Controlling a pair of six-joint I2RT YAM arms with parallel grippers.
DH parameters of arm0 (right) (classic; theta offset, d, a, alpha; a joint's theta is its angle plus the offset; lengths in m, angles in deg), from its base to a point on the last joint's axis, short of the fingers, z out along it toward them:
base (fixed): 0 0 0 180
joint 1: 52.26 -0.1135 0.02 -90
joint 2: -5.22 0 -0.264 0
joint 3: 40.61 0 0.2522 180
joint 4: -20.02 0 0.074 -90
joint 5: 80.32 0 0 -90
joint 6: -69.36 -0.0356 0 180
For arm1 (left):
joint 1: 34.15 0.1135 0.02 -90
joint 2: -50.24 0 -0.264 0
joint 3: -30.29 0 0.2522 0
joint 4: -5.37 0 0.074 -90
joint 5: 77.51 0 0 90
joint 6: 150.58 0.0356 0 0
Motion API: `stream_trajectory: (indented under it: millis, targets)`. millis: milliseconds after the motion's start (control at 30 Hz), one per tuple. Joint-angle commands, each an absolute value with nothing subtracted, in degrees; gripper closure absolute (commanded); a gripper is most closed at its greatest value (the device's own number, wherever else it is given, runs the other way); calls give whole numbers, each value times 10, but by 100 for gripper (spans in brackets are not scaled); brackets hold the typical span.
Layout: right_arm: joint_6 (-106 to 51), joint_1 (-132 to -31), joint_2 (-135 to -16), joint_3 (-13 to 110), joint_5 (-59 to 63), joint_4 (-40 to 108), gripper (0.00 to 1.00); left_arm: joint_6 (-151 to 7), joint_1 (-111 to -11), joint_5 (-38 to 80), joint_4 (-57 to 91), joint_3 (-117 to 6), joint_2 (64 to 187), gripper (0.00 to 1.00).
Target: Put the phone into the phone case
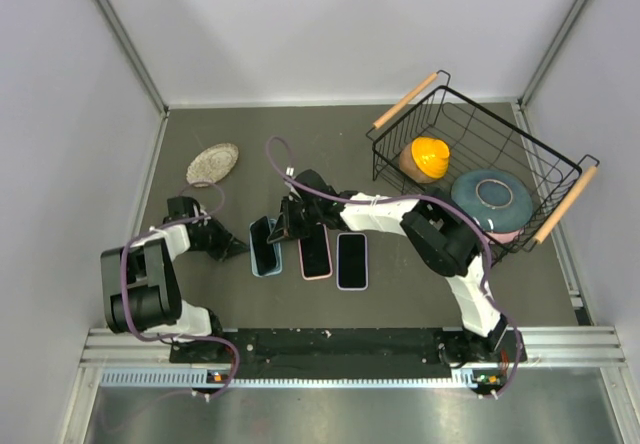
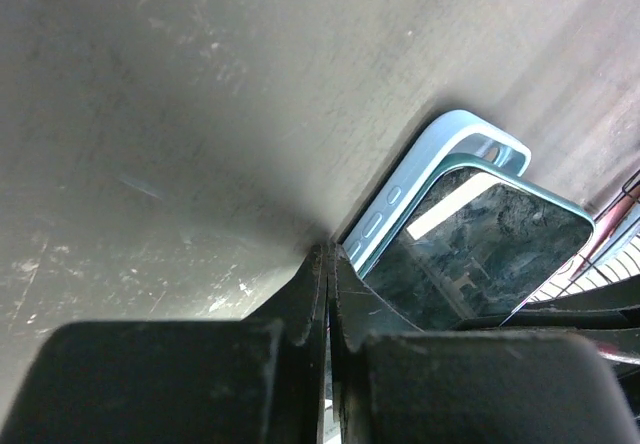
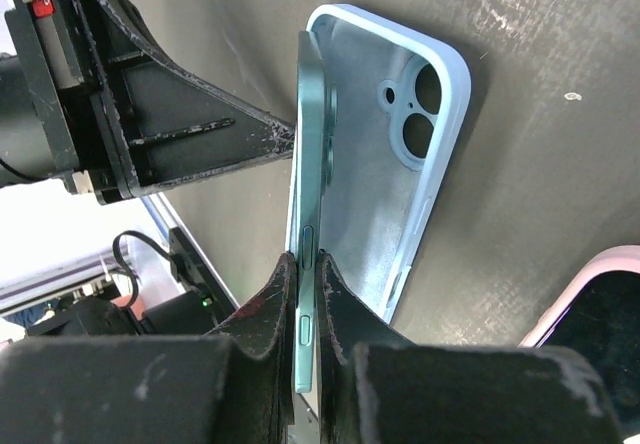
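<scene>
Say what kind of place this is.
Probably a lab test cell, not a home: plain white walls box in a dark table, an aluminium rail runs along its near edge, and props like a phone and wire basket are staged.

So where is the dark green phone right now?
In the right wrist view, the dark green phone stands on edge in the open light blue phone case, pinched by the right gripper, left of the pink-cased phone.
</scene>
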State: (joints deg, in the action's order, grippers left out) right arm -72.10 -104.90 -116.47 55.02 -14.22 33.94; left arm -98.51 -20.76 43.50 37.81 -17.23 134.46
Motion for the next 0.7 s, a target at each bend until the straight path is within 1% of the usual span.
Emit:
stream_trajectory:
  millis: [0,433,667]
  targets:
    - [-733,-1047,-1177,558,-133,289,100,-984,-209,399,377,-125,1329,100]
    - [-771,-1037,-1188,530,-139,255,100,-999,-216,400,379,-83,1281,100]
    - [-819,-1037,-1198,489,-143,195,100,-1017,-233,406,369,-64,1261,100]
